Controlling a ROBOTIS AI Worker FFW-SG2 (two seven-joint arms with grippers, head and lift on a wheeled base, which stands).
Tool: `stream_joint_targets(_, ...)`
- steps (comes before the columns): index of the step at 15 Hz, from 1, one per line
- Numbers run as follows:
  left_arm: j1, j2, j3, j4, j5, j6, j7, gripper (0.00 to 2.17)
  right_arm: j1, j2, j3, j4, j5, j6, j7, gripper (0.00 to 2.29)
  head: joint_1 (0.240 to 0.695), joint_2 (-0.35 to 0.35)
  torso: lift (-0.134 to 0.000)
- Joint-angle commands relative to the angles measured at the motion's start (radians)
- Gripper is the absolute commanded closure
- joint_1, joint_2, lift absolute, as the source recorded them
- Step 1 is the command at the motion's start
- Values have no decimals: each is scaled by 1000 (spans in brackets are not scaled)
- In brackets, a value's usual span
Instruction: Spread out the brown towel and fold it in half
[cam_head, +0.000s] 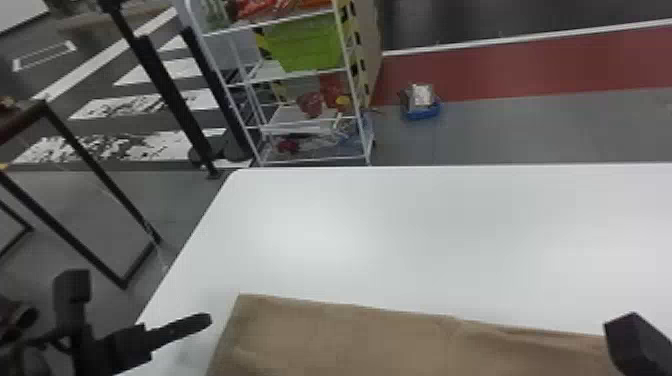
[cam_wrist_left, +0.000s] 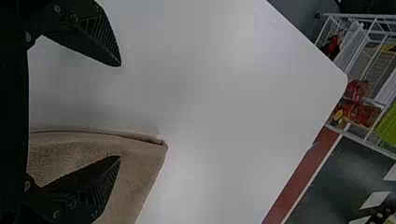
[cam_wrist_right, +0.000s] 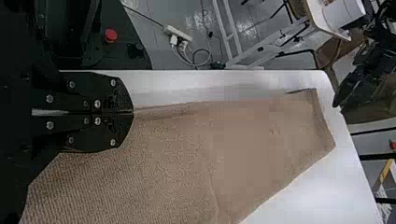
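The brown towel lies spread along the table's near part in the head view, with a few creases towards its right. Just off its left edge, over the white table, is my left gripper. In the left wrist view my left gripper stands open, one finger above the towel near a corner, the other over bare table. At the head view's lower right is my right gripper; in the right wrist view my right gripper is shut on the towel's edge, and the towel stretches away from it.
The white table reaches beyond the towel to its far edge. Behind it stand a white wire rack with bags and a green bin, and a blue object on the floor. A dark metal frame is off the table's left side.
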Motion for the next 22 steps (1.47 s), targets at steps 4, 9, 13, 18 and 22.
stream_joint_targets(4, -14, 0, 11, -3, 13, -3, 3, 194, 27, -8, -143, -21, -81, 11, 3, 16, 695, 350, -124)
stream_joint_targets(9, -15, -12, 26, -6, 33, -15, 9, 194, 49, 93, -428, 106, -314, -336, 3, 49, 695, 350, -124)
stream_joint_targets(13, -14, -41, 41, -11, 73, -70, 18, 194, 81, 116, -533, 235, -370, -535, -49, 87, 695, 350, -124)
stream_joint_targets(18, -14, -34, 61, 27, 74, -125, 9, 194, 173, 116, -660, 257, -432, -581, -123, 90, 695, 350, -124)
stream_joint_targets(22, 8, -32, 93, 37, 99, -134, -25, 198, 271, 107, -784, 185, -427, -471, -121, 215, 695, 350, -124)
